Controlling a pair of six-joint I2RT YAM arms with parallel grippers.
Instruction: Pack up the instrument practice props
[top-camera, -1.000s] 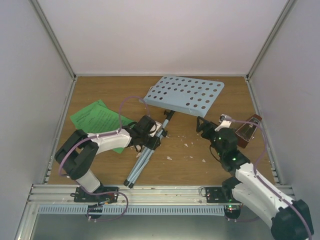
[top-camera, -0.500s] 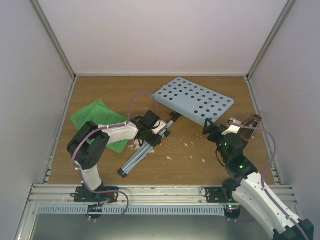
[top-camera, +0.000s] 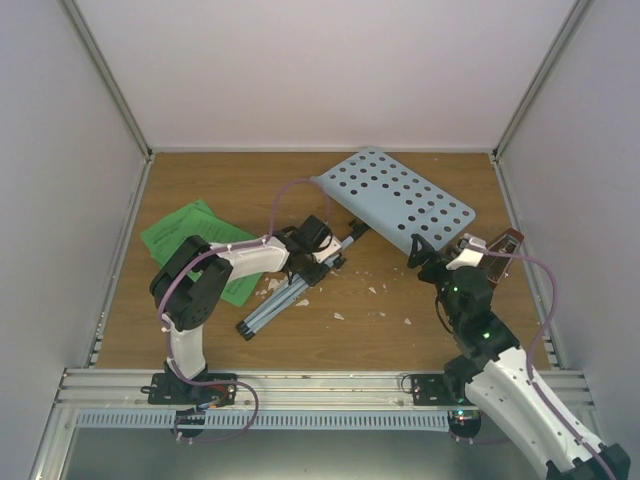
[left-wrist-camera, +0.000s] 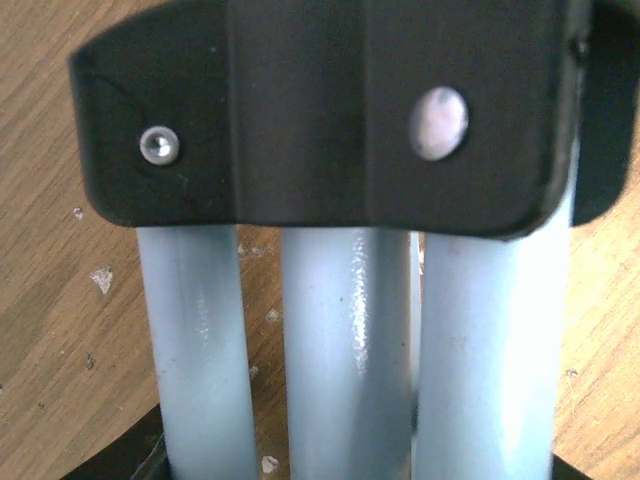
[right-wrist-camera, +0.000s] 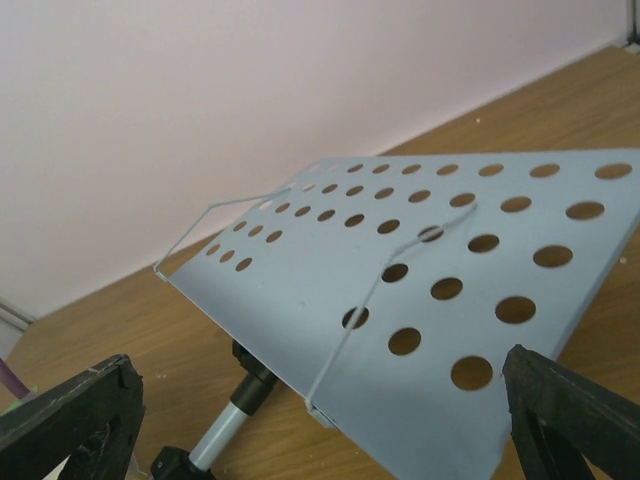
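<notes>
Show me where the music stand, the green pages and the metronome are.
music stand (top-camera: 400, 200): top view, middle of its perforated plate.
green pages (top-camera: 185, 235): top view, bare left part.
metronome (top-camera: 507, 244): top view, its reddish-brown side.

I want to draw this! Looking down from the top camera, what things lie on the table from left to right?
From the left: green pages → stand legs → blue holed plate → metronome.

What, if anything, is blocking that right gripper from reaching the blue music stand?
Nothing visible. The open right gripper faces the music stand directly; the metronome sits off to its side.
</notes>
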